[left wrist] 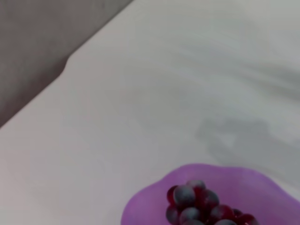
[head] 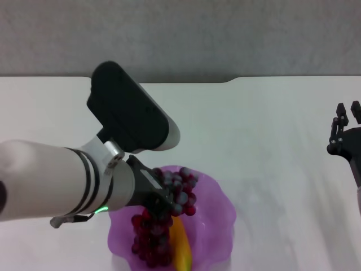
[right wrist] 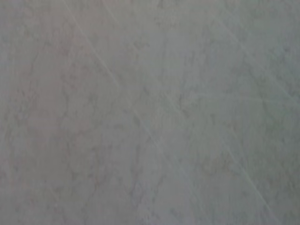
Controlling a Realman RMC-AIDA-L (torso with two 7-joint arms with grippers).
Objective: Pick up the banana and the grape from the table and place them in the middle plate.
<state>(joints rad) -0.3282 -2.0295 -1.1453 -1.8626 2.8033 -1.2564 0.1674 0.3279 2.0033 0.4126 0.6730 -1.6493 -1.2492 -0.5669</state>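
The table point(head: 271, 130) spreads white and broad beneath both arms, its far edge notched. No fruit lies on its bare surface in any of the three views. The right wrist view shows nothing but the grey wall.

The middle plate point(head: 217, 220) sits at the near edge of the head view, a translucent purple dish with a wavy rim. The banana is within it and the grape shows over it, so by the look of things the carrying work is nearly finished.

The left arm reaches in over the plate, and the left gripper point(head: 159, 199) is low over the dish, right at the bunch. Its fingers are buried among the fruit; whether they pinch the bunch or have let go cannot be told from these views.

The grape point(head: 161, 226) shows over the plate as a long dark red-purple bunch, running from the far rim toward the near one. The left wrist view shows the bunch's end over the dish.

The banana point(head: 180, 243) lies in the plate just beside the bunch, partly covered by it.

The right gripper point(head: 346, 121) stands at the far right, well apart from the plate, its fingers spread and empty.

What seems left is for the left arm to free the bunch, if it still has hold of it, and draw away.
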